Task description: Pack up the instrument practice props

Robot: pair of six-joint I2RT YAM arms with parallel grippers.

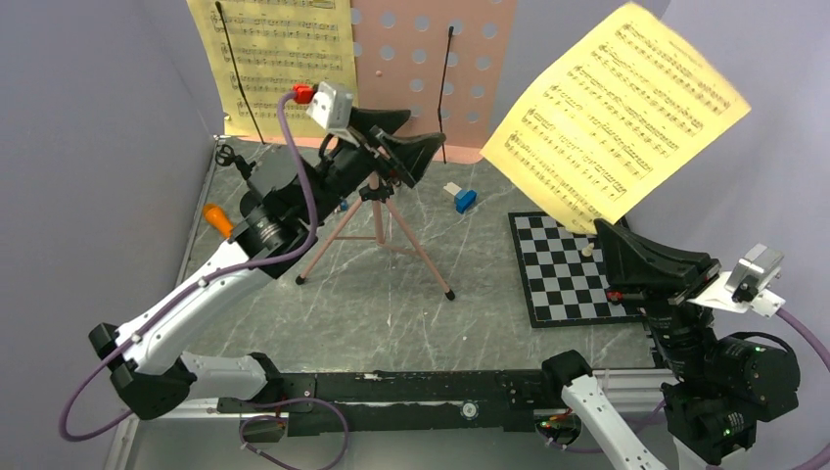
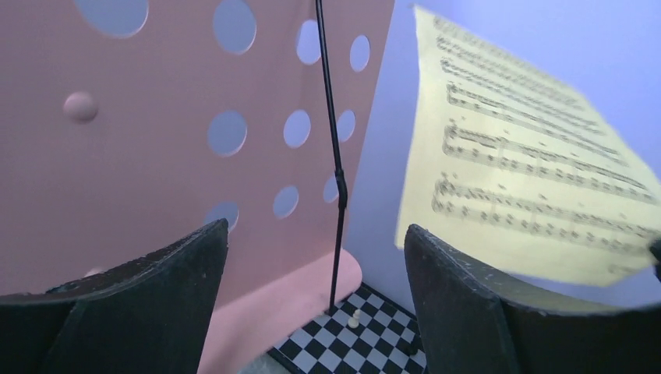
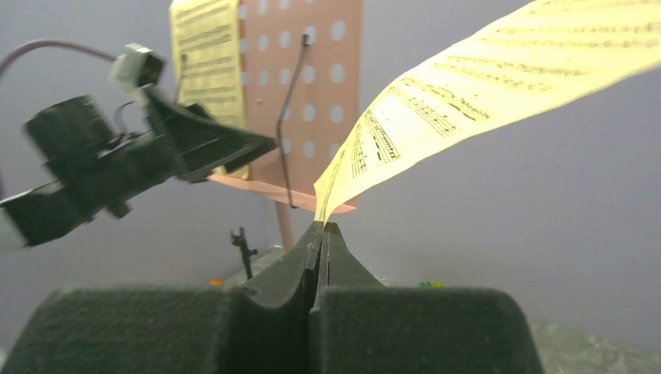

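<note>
Right claw (image 3: 321, 227) clenched on the corner of a yellow sheet-music page (image 1: 617, 113), held in the air above the chessboard (image 1: 563, 269). Left claw (image 2: 316, 226) released, facing the pink music stand (image 1: 431, 69). Second page (image 1: 284, 54) on the stand's left half. Orange microphone (image 1: 217, 219) on the worktop (image 1: 391, 313), far left.

Soft, even light over the practice corner.
In your top view, bright diffuse light falls from above, and only faint shadows lie on the grey table (image 1: 323, 323) beneath the pink stand (image 1: 401, 44). In your left wrist view the near fingers (image 2: 140, 304) are blurred and the print on the yellow page (image 2: 530, 156) is smeared. Your right wrist view is dimmer, with soft-focus fingers (image 3: 421, 327) and the page brightest.
</note>
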